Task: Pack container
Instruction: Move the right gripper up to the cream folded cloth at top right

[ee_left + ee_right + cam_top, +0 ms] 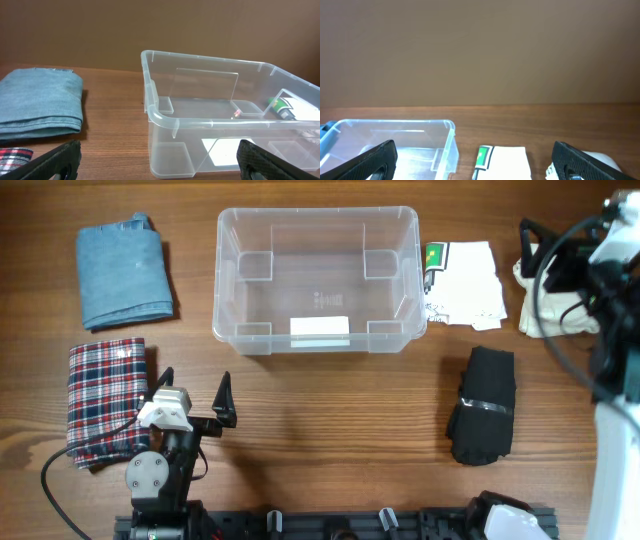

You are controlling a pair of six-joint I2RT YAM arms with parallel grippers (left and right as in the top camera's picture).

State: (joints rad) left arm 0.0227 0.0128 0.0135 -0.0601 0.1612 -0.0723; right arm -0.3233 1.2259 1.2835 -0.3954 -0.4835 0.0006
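The clear container [316, 218] stands empty at the back middle of the table, with a white label [320, 330] on its near wall. It also shows in the left wrist view [210, 124] and in the right wrist view [420, 123]. My left gripper [192, 392] is open and empty near the front left, in front of the container's left corner [159, 152]. My right gripper [563, 232] is open and empty, raised at the far right beyond the container [474, 149].
Folded garments lie around the container: blue denim [122, 270] [40, 102] at back left, red plaid [105, 400] at front left, white with a green patch [462, 282] [507, 160] right of the container, black [483, 418] at front right, and cream [555, 315] at the far right.
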